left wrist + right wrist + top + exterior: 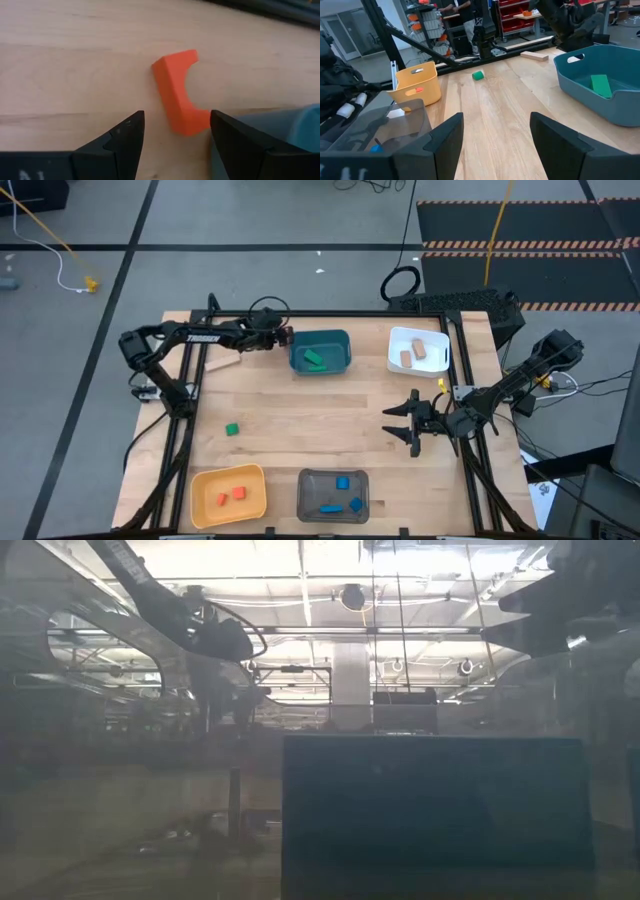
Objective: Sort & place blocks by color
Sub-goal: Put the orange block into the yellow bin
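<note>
- We see the left gripper (pixel 285 337) at the table's far side, just left of the teal bin (pixel 320 351), its jaws apart around an orange block (pixel 179 95) lying on the wood.
- That block is red-orange, an arch-like piece with a curved cut-out (its lower end sits just beside the right-hand finger (pixel 250 145)).
- We see a green block (pixel 232 429) alone on the table, two more green blocks (pixel 316 359) in the teal bin.
- The right gripper (pixel 407 425) hovers at the right side, jaws apart, empty.
</note>
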You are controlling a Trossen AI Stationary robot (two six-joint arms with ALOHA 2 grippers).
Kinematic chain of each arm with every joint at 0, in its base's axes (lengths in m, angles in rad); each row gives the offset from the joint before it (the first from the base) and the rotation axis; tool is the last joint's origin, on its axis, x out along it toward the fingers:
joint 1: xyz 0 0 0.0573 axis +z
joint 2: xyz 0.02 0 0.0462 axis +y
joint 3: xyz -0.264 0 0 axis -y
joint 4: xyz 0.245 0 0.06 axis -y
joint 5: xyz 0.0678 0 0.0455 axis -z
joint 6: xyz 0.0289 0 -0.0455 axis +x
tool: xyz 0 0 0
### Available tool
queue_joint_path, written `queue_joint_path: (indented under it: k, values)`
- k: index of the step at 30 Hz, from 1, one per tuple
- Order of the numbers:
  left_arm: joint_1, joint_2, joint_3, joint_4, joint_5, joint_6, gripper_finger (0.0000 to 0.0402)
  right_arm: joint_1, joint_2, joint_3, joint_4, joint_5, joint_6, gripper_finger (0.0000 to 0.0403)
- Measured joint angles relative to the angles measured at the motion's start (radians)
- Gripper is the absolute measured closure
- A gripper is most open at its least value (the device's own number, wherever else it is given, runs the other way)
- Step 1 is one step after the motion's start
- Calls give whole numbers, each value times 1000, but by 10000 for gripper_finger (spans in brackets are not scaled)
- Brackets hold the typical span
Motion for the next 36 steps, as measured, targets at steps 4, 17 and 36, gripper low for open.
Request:
queue_joint_path:
  k: [4, 17, 36]
  values:
    - [1, 9, 1, 55, -16, -23, 174, 0, 0, 0, 0, 0, 0, 181]
    - [9, 102, 23, 96, -24, -49, 174, 0, 0, 0, 0, 0, 0, 181]
    - [3, 127, 26, 50, -15, 42, 213, 0, 0, 0, 0, -2, 0, 181]
